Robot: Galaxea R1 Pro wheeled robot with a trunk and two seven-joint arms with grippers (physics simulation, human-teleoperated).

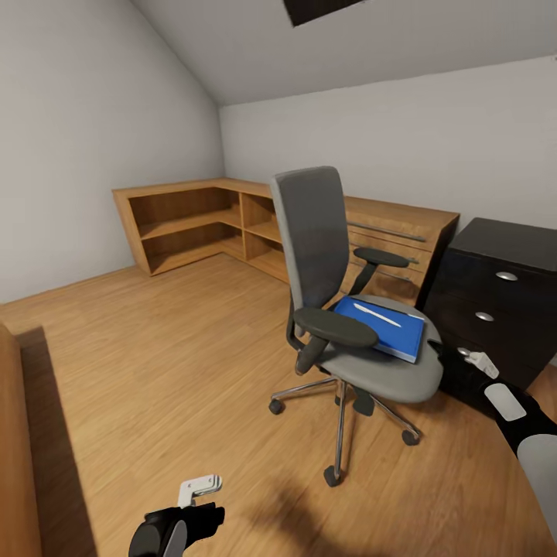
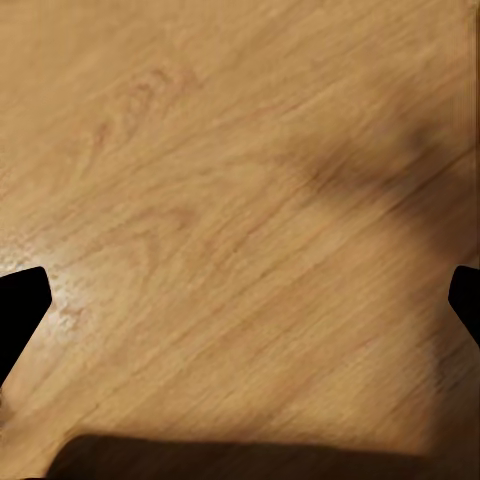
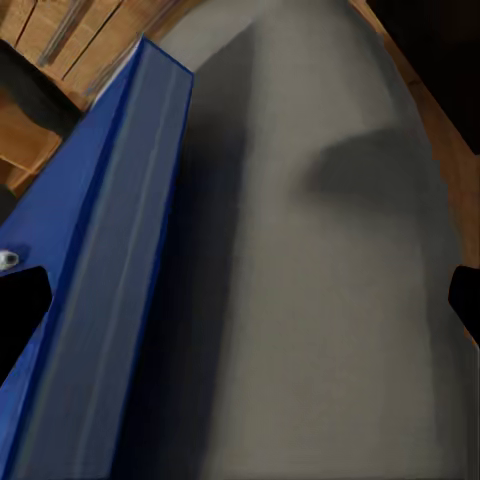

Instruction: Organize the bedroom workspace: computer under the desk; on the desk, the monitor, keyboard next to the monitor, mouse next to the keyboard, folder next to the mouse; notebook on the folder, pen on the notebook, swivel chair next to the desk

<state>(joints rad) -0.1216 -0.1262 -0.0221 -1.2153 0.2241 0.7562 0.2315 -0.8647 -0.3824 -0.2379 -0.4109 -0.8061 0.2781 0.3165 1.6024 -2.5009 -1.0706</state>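
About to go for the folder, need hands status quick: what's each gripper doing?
Left gripper: open, empty, over the floor.
Right gripper: open, empty, beside the folder on the swivel chair.

Your right arm (image 1: 534, 441): cut off at head view's edge | black drawer unit (image 1: 495, 302): cropped at right | folder (image 1: 384, 328): near corner hidden behind chair armrest (image 1: 334, 326) | wrist-view fingertips: mostly out of frame

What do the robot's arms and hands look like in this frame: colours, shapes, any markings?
In the head view, the left hand has black fingers and a pale grey-white bracket on a glossy black wrist housing with a light grey inset panel. The right hand is black with the same pale bracket, on a black forearm with a rounded light grey panel and a grey sleeve segment behind it. No cables or markings can be made out.
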